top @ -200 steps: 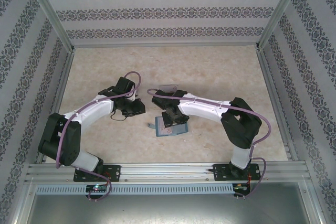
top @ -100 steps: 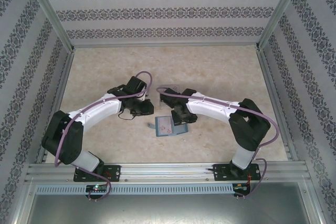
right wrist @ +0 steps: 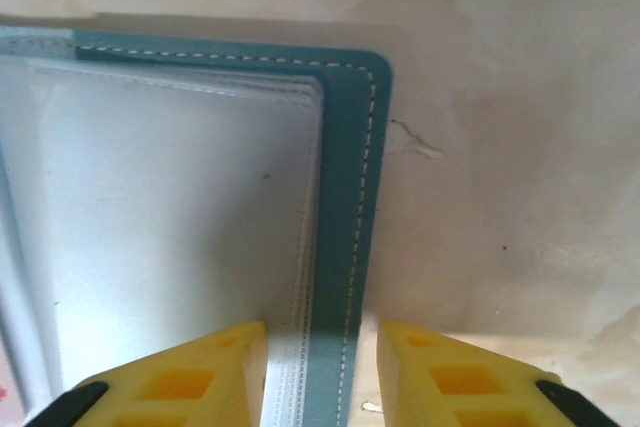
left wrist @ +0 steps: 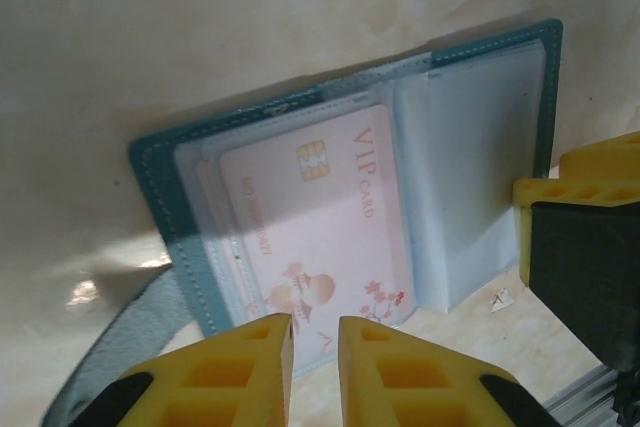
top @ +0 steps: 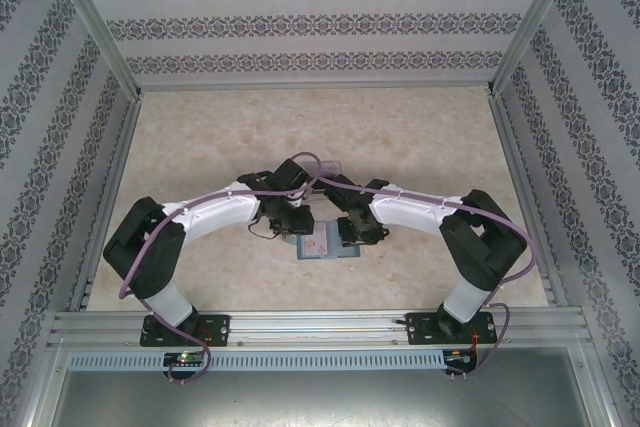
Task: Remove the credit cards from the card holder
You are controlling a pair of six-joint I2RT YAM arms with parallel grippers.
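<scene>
I am seeing left gripper (left wrist: 314, 352) fingers narrowly apart by the credit card (left wrist: 320, 217) in the card holder (left wrist: 152, 179); right gripper (right wrist: 320, 367) fingers apart, straddling its teal edge

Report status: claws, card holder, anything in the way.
Left claw narrowly open at pink card edge. Right claw open, straddling card holder teal border. Holder lies open, card not yet out. No obstruction seen.

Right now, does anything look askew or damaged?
Nothing stands out: the card holder lies open and flat on the table, the pink VIP card sitting square in its sleeve, no visible damage.
</scene>
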